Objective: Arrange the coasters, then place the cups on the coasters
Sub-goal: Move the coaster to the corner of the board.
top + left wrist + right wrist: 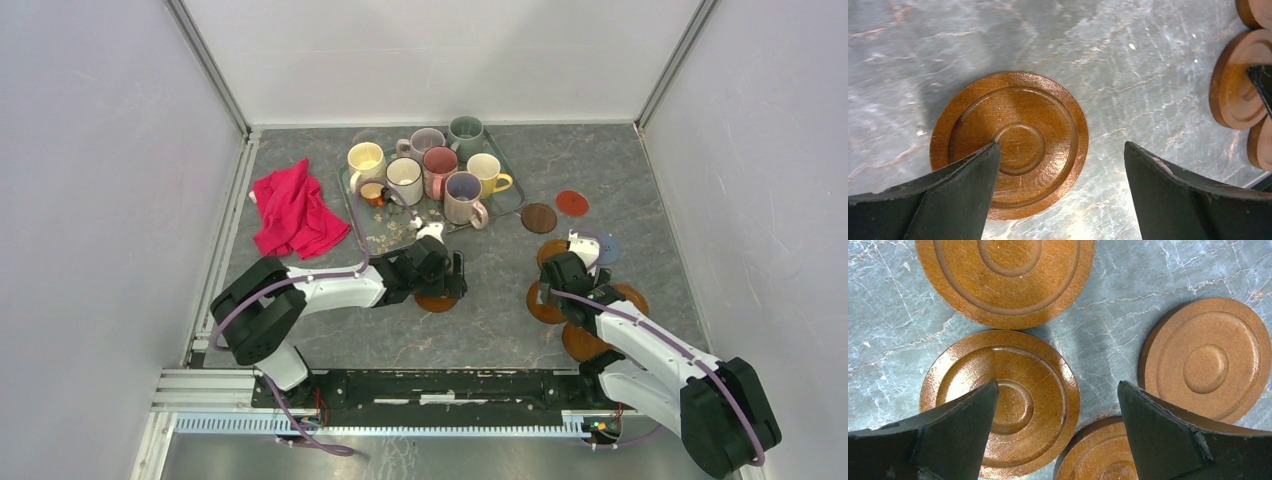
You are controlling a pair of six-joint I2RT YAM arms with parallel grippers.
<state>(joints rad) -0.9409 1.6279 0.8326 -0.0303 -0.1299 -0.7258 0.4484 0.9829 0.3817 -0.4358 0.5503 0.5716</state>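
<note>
I'm seeing glossy, grooved wooden coasters [1013, 132] lying on a smooth, marble-veined grey counter [1128, 60]. At twelve o'clock, glazed ceramic cups [405, 181] are shining beside a soft red cloth [295, 212].

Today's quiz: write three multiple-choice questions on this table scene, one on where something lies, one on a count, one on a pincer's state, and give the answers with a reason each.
1. Where does the red cloth lie?
A) on the floral tray
B) on the table, left of the tray
C) under the right arm

2. How many orange-brown coasters show, whole or in part, in the right wrist view?
A) two
B) four
C) six

3. The left pincer is:
A) shut on a mug
B) shut on a coaster
C) open over a lone coaster

Answers: 1 B, the cloth sits beside the tray's left edge. 2 B, four discs show there. 3 C, its jaws stand wide apart and the disc lies flat below.
</note>
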